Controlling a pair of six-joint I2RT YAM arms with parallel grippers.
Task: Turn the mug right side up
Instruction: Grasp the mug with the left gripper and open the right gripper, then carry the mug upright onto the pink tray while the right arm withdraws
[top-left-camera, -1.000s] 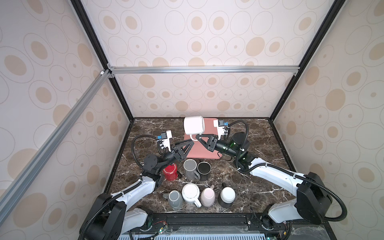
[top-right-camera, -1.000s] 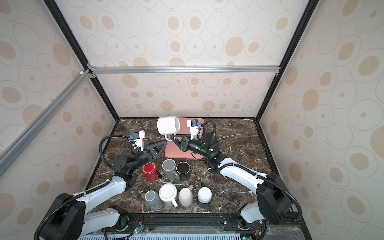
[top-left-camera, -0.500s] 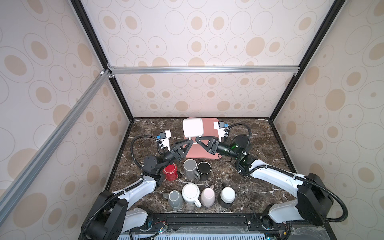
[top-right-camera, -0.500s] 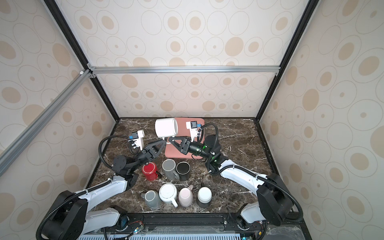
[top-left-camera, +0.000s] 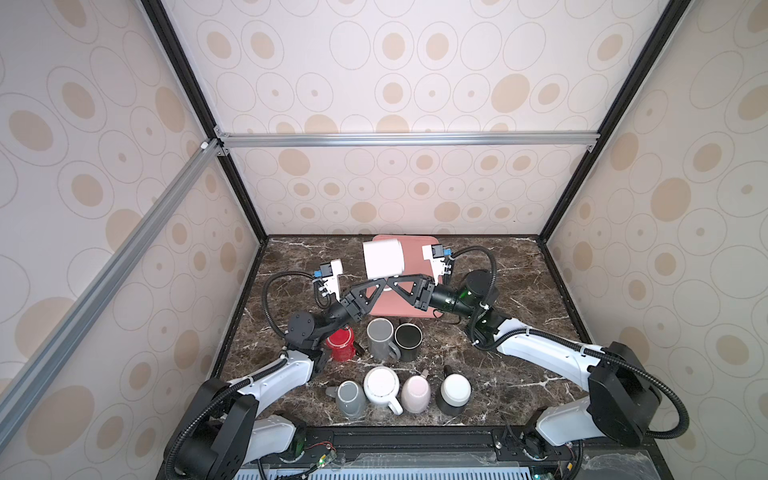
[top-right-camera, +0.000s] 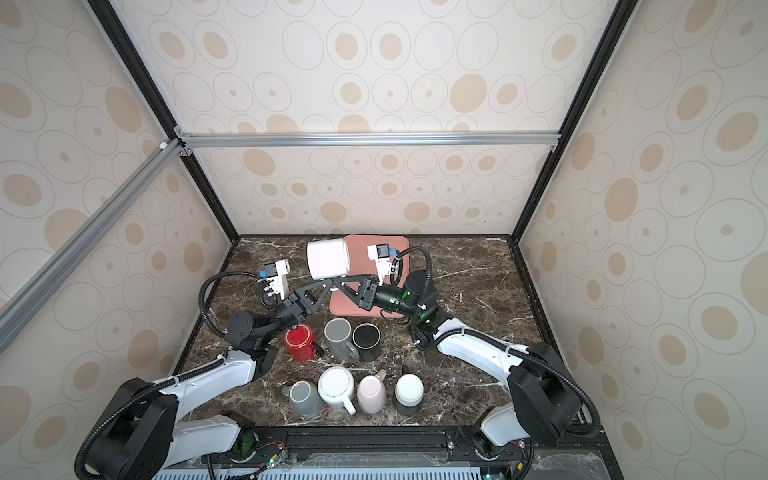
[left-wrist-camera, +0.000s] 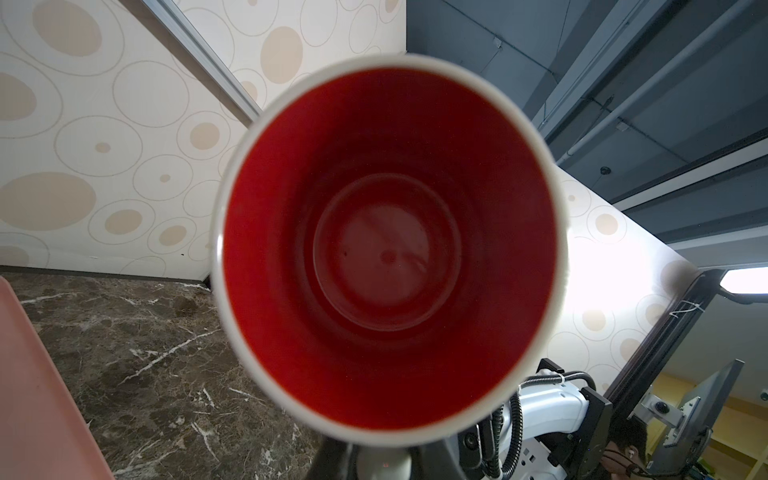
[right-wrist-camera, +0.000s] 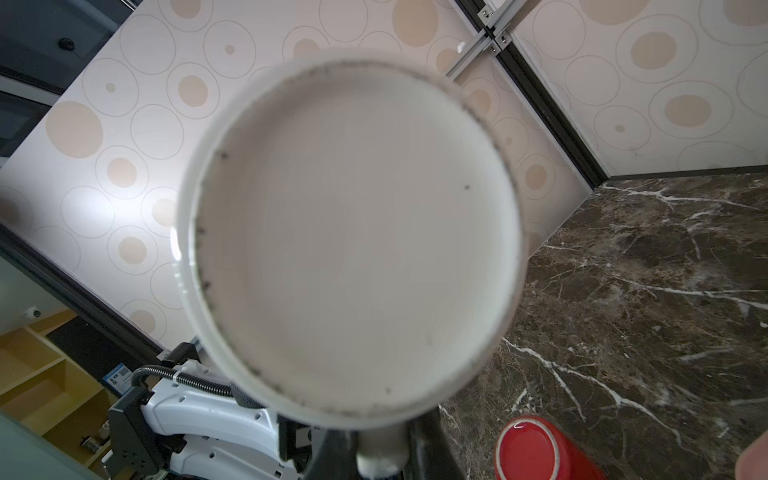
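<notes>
- Now holding the white ceramic mug with the red inside (top-left-camera: 383, 258) (top-right-camera: 328, 258) on its side in the air, over the flat pink tray (top-left-camera: 417, 249) on the dark marble desk (top-left-camera: 519, 282).
- Pinching its white handle (left-wrist-camera: 382, 463) from below with the left fingers (top-left-camera: 374, 283), closed tight on it.
- Clamping the same handle with the right fingers (top-left-camera: 404, 279), likewise closed, tips meeting the left ones.
- Turning the mug's mouth toward the left arm and its base toward the right.
</notes>
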